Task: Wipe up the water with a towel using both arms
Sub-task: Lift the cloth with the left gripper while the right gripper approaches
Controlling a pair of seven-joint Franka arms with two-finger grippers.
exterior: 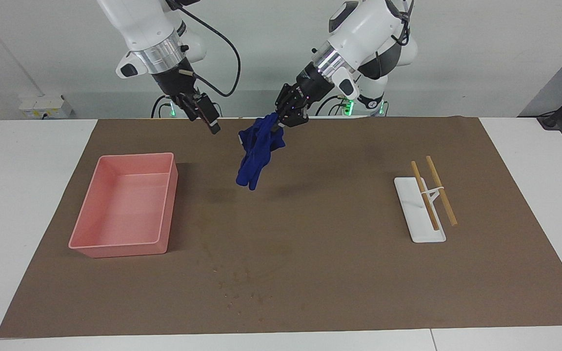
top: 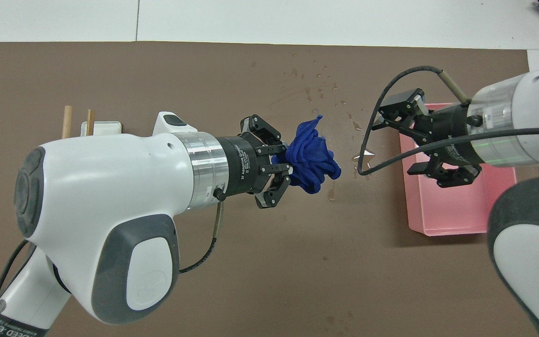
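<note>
Pink bin (exterior: 124, 207): rests on the brown mat (exterior: 310, 273) toward the right arm's end of the table.

Right gripper (exterior: 203, 114): raised over the mat beside the bin's robot-side corner; fingers spread apart, holding nothing.

Blue towel (exterior: 256, 151): bunched, hanging in the air over the middle of the mat, clear of the surface.

Left gripper (exterior: 286, 114): raised over the mat's middle; fingers clamped on the towel's upper end.

Water (top: 362, 157): a small puddle and scattered droplets on the mat, between the towel and the bin in the overhead view.

White tray (exterior: 418, 209): lies toward the left arm's end, with two wooden sticks (exterior: 433, 190) across it.
</note>
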